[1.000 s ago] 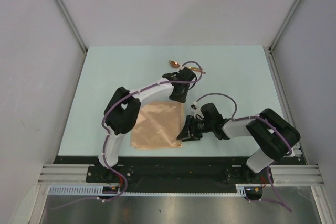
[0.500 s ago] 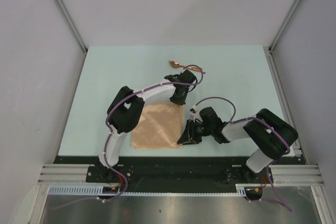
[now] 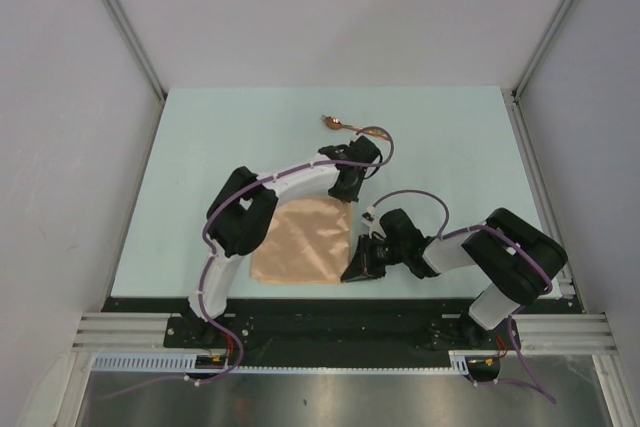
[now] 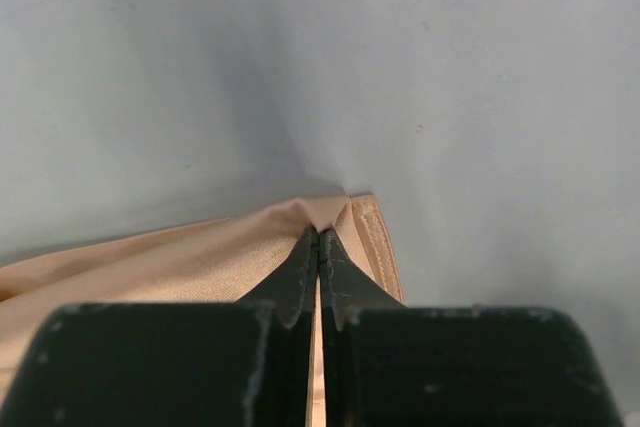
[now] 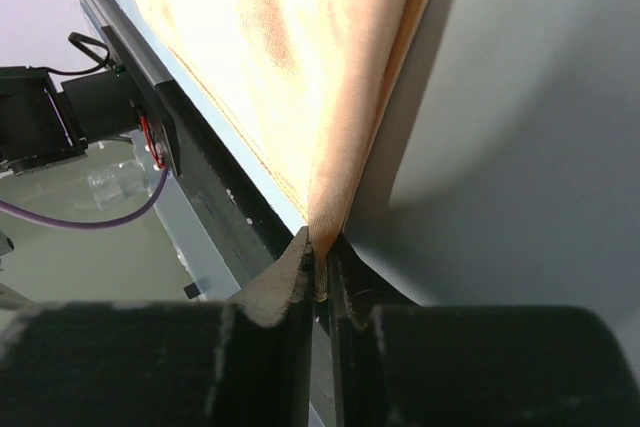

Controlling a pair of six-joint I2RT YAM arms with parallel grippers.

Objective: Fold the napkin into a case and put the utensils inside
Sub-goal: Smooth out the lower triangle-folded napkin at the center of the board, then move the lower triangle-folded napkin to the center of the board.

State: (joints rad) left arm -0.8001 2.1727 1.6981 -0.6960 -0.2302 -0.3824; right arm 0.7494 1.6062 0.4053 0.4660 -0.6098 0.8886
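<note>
The peach-orange napkin (image 3: 300, 240) lies on the pale table between my two arms. My left gripper (image 3: 347, 197) is shut on its far right corner; in the left wrist view the stitched hem (image 4: 375, 242) bunches at the closed fingertips (image 4: 320, 237). My right gripper (image 3: 354, 269) is shut on the near right corner, and the cloth (image 5: 300, 67) rises taut from the fingertips (image 5: 321, 247) in the right wrist view. The copper-gold utensils (image 3: 352, 127) lie on the table beyond the left wrist, partly behind its cable.
The black front rail (image 3: 330, 307) of the table runs just in front of the right gripper, also seen as a dark edge (image 5: 190, 147) in the right wrist view. Grey walls enclose the table on three sides.
Both grippers have closed on the napkin's right corners. The left gripper has come nearer, onto the far corner; the right gripper has moved down and a little nearer onto the near corner.
</note>
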